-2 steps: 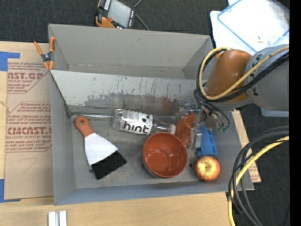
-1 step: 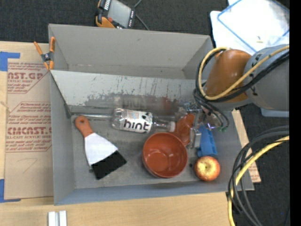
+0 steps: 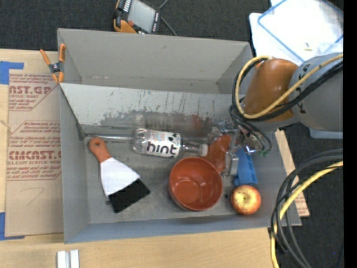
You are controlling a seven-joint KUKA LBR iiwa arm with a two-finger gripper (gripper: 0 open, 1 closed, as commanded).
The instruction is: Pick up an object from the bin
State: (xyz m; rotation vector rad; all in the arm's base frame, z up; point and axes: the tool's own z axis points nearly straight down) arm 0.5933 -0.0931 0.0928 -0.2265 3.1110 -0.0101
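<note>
My gripper is low at the right side of the bin, just above the rim of a red-brown bowl. A small orange-red thing lies right against its left side, and a blue block-shaped thing lies against its right side. A red and yellow apple rests in the near right corner, below the blue thing. A clear bottle with "hint" on its label lies on its side, with its neck pointing toward the gripper.
A scraper with an orange handle and a white and black blade lies at the left of the bin floor. The arm with its orange cover and yellow cables hangs over the bin's right wall.
</note>
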